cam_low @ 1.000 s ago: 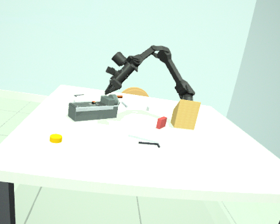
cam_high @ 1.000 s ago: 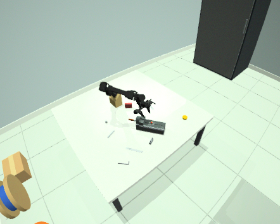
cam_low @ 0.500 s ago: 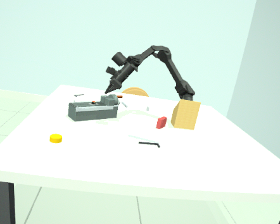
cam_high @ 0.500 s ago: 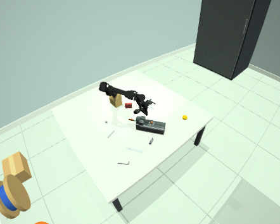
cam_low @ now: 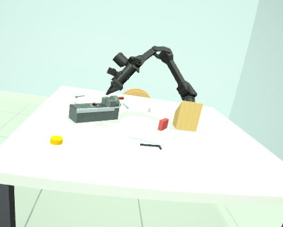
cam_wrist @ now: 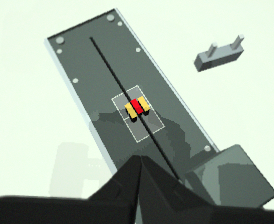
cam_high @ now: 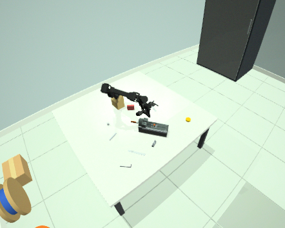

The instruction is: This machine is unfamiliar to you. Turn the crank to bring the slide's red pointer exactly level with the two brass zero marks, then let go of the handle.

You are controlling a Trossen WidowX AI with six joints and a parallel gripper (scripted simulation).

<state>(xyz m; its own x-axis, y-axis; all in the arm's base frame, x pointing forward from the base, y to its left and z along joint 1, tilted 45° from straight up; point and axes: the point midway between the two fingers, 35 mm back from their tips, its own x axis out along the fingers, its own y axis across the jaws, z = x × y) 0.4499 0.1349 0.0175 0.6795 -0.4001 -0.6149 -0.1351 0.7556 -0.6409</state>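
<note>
The dark grey machine [cam_high: 153, 130] [cam_low: 94, 115] [cam_wrist: 100, 70] stands on the table, with a blocky housing [cam_low: 110, 101] [cam_wrist: 238, 175] at one end. The orange-brown crank handle [cam_high: 133, 122] [cam_low: 121, 98] sticks out beyond the housing and is out of the wrist view. The red pointer [cam_wrist: 137, 106] sits between the two brass marks and looks about level with them; a small offset cannot be told. My gripper [cam_low: 107, 93] [cam_wrist: 138, 163] is shut and empty, raised above the machine near the housing and apart from the handle.
A grey two-pin part [cam_high: 154, 143] [cam_wrist: 220, 58] lies beside the machine. A red block [cam_high: 130, 107] [cam_low: 163, 124] and a wooden block [cam_high: 118, 103] [cam_low: 187, 116] stand near the arm's base. A yellow disc [cam_high: 188, 119] [cam_low: 56, 140] lies beyond the machine's far end.
</note>
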